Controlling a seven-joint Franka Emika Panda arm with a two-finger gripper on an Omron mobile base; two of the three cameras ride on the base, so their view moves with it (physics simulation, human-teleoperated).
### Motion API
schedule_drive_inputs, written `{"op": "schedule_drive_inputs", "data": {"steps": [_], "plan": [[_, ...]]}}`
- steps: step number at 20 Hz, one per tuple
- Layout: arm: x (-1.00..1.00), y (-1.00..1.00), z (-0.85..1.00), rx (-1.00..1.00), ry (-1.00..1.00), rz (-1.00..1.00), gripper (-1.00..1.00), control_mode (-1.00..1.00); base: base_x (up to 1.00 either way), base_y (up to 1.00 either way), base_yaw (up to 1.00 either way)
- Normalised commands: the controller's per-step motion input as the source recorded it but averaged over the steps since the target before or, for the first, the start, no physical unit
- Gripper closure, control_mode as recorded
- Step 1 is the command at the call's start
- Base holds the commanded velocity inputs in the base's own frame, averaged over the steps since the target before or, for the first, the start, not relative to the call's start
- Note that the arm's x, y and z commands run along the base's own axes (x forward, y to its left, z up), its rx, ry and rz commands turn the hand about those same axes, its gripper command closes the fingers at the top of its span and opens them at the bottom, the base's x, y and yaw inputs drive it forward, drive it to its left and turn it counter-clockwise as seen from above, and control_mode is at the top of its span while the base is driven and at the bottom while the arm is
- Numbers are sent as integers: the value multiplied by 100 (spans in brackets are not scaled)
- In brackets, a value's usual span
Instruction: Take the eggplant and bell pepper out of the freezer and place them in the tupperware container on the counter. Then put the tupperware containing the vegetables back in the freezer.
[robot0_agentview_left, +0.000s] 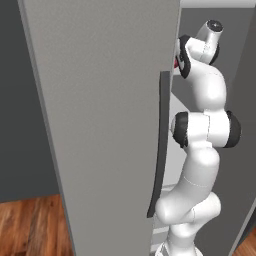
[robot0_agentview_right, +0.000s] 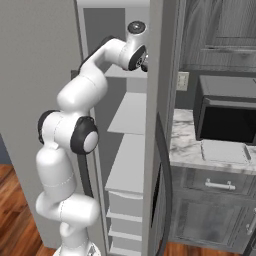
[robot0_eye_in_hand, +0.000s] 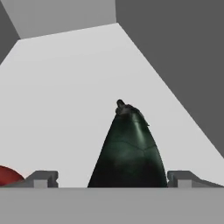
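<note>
The eggplant (robot0_eye_in_hand: 127, 148), nearly black with a green sheen, lies on the white freezer shelf (robot0_eye_in_hand: 65, 96) with its stem end pointing away from me. My gripper (robot0_eye_in_hand: 114, 179) is open, its fingertips (robot0_eye_in_hand: 41, 178) standing on either side of the eggplant's thick end without touching it. A red piece of the bell pepper (robot0_eye_in_hand: 8, 176) shows at the lower left, just outside the left fingertip. The arm reaches high into the open freezer (robot0_agentview_right: 130, 115). The pale tupperware container (robot0_agentview_right: 222, 150) sits on the marble counter (robot0_agentview_right: 184, 142) in front of the microwave.
The freezer's big grey door (robot0_agentview_left: 100, 125) with its dark handle (robot0_agentview_left: 161, 145) stands open to the arm's right. A black microwave (robot0_agentview_right: 225, 115) stands on the counter. Grey inner walls (robot0_eye_in_hand: 183, 65) close the shelf at the back and the right.
</note>
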Motion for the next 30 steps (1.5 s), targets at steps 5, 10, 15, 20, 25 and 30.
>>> {"op": "schedule_drive_inputs", "data": {"steps": [5, 10, 15, 20, 25, 30], "plan": [[-4, -3, -15, 0, 10, 0, 100, -100, 0, 0, 0], [-13, 0, -50, 0, 17, 0, 100, -100, 0, 0, 0], [-1, 0, -28, -5, 3, 0, 100, -100, 0, 0, 0], [-25, 6, -8, -3, -3, 0, 100, -100, 0, 0, 0], [-86, 15, -1, 0, -15, 2, 100, -100, 0, 0, 0], [-100, 32, 0, 0, -7, 3, 100, -100, 0, 0, 0]]}}
